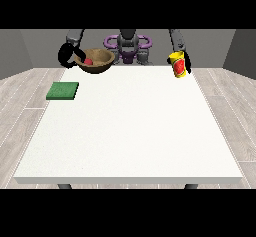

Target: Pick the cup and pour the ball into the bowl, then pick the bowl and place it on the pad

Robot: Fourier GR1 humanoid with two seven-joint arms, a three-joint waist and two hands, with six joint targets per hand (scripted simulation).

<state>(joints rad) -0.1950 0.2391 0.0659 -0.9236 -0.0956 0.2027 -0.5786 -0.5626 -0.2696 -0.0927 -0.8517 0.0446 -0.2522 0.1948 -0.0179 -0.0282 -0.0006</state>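
- Step in hand, judging by the layout: carrying the round brown wooden bowl (96, 60) over to the flat green square pad (63, 91), since the small red ball (88, 61) already lies inside the bowl.
- Black robot hand at the view's left (67, 55): clamped on the bowl's rim at its left side, bowl apparently lifted off the white bench (130, 131) near the far edge, slightly tilted.
- Black robot hand at the view's right (187, 64): wrapped round the yellow cup with the red label (178, 64), held upright above the far right corner of the bench, well apart from the bowl.
- Pad: lying flat near the left edge of the bench, nearer the camera than the bowl and a little to its left.
- To do it well: level the bowl first, so the ball stays in; a tilted rim invites a roll-out.
- Move forward and slightly leftward in a low, smooth arc, avoiding jerks.
- Centre the bowl's base over the pad before lowering; a base half off the edge probably rocks.
- Lower until the base rests fully on the green surface, then release.
- Keep the cup hand parked where it is, out of the bowl's path.
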